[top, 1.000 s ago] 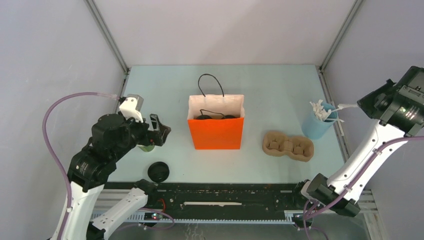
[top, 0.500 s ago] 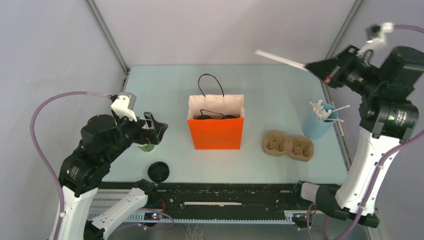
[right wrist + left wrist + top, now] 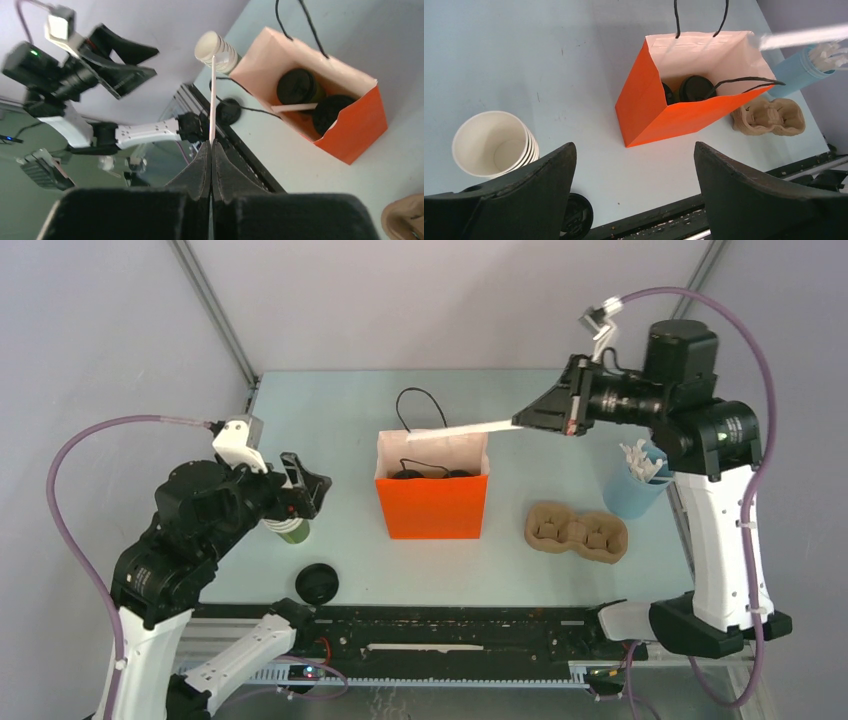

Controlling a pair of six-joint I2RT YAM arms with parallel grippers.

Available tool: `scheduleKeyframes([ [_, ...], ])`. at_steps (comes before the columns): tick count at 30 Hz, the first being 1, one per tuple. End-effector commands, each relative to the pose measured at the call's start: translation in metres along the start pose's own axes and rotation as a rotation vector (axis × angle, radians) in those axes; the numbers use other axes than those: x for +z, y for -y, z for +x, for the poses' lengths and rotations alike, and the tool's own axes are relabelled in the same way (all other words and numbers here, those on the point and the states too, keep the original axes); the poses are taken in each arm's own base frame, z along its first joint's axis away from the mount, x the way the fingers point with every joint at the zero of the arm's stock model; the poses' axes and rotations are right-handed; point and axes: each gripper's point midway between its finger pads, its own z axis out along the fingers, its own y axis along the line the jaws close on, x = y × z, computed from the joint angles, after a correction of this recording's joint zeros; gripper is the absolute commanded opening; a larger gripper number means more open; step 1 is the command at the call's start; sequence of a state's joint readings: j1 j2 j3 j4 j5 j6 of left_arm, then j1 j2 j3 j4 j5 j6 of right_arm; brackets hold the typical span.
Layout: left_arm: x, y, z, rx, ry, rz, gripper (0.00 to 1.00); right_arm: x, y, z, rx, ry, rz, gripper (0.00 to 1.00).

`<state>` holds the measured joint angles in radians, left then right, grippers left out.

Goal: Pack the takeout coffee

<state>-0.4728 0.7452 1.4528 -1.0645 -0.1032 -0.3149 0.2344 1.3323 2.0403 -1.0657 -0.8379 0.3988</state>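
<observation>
Two takeout coffee cups (image 3: 405, 474) with round black plastic lids stand inside the upright orange paper bag (image 3: 432, 508), centre of the top view. Only the lids show above its front wall. Left gripper (image 3: 308, 483) hovers left of centre, jaws spread wide and empty, well apart from the bag. Just below it is a lidless nested stack of olive paper cups (image 3: 291, 531), and lower still a loose black lid (image 3: 316, 584) lies flat on the pale blue table (image 3: 330, 410). Right gripper (image 3: 522, 422), upper right, is clamped on a long white wrapped straw (image 3: 460, 430) whose far end overlaps the bag's back rim. Right of the bag sits a brown moulded-pulp carrier (image 3: 577, 531), then a blue cup of white sticks (image 3: 632, 490).

Left wrist view: dark curved fingers (image 3: 524, 195) stand wide apart at the bottom, nothing between them. Bag at upper centre, both lids side by side inside it. The stack's white insides show at left. The loose lid is half hidden behind the left finger.

Right wrist view: fingers pressed together on the straw, which runs straight up the frame. Bag at right with both lidded cups inside and a second white straw (image 3: 295, 107) lying beside them.
</observation>
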Motion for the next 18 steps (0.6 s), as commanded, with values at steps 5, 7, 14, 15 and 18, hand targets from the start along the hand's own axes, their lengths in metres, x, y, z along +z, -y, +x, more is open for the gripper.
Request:
scheduleKeyframes([
  [5, -0.014, 0.006, -0.031, -0.111, 0.087, -0.004, 0.91, 0.044, 0.06, 0.025, 0.003, -0.121, 0.267, 0.0],
  [7, -0.018, 0.007, -0.032, -0.136, 0.093, -0.002, 0.91, 0.053, 0.063, 0.027, 0.011, -0.139, 0.27, 0.0],
  [14, -0.027, 0.009, -0.029, -0.205, 0.095, 0.012, 0.91, 0.075, 0.063, 0.019, 0.023, -0.112, 0.269, 0.0],
  [15, -0.027, 0.01, -0.028, -0.215, 0.095, 0.015, 0.9, 0.079, 0.063, 0.018, 0.032, -0.11, 0.268, 0.0],
  [18, -0.029, 0.012, -0.026, -0.245, 0.093, 0.025, 0.9, 0.093, 0.07, 0.023, 0.057, -0.141, 0.298, 0.0],
])
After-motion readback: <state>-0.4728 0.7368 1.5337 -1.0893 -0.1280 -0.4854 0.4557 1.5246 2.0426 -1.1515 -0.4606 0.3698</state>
